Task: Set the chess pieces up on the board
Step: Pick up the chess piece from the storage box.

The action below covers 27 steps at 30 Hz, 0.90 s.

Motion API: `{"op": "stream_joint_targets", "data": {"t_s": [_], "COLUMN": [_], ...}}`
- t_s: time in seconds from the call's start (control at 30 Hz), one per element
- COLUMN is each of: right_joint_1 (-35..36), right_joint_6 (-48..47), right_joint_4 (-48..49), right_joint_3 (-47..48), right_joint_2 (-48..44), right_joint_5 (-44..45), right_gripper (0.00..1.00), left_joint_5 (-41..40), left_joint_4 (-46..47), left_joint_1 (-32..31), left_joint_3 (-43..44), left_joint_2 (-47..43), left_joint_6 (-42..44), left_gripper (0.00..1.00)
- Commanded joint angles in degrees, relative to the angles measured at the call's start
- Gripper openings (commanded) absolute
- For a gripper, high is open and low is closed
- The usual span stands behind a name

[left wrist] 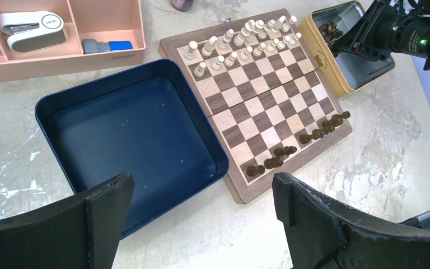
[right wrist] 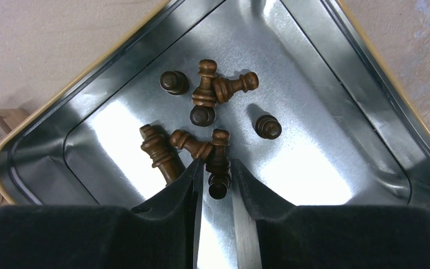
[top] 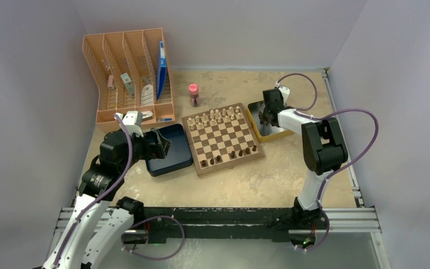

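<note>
The board [top: 222, 138] lies mid-table, also in the left wrist view [left wrist: 257, 101]. Pale pieces fill its far rows; several dark brown chess pieces [left wrist: 297, 147] stand along its near edge. More dark pieces [right wrist: 201, 106] lie loose in the yellow-rimmed metal tin [right wrist: 313, 101], right of the board [top: 283, 133]. My right gripper [right wrist: 215, 171] is down in the tin, its jaws closing on one dark piece [right wrist: 218, 168] between them. My left gripper [left wrist: 201, 196] is open and empty, above the table by the dark blue box [left wrist: 129, 129].
A pink desk organiser [top: 129, 73] stands at the back left, holding a stapler [left wrist: 31, 28]. A small pink-capped bottle [top: 193, 94] stands behind the board. Walls close in the left, back and right sides.
</note>
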Motion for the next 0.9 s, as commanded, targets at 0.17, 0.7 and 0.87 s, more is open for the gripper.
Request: {"op": "stream_joint_targets", "data": {"t_s": [0.17, 0.7, 0.87], "right_joint_1": [-0.15, 0.07, 0.69], "right_joint_6": [0.14, 0.06, 0.20], "right_joint_4": [0.11, -2.14, -3.19], "right_joint_3": [1.93, 2.09, 2.61], "right_joint_2": [-0.74, -6.38, -7.40], "right_joint_5": [0.36, 3.80, 3.23], "right_gripper": [0.20, 0.15, 0.15], "left_joint_5": [0.19, 0.01, -0.28], "left_joint_4": [2.94, 2.94, 2.90], "left_joint_1": [0.40, 0.40, 0.40], "left_joint_3": [-0.09, -0.06, -0.10], "left_joint_2": [-0.56, -0.29, -0.44], "left_joint_6": [0.71, 0.67, 0.59], "left_gripper": [0.95, 0.95, 0.95]}}
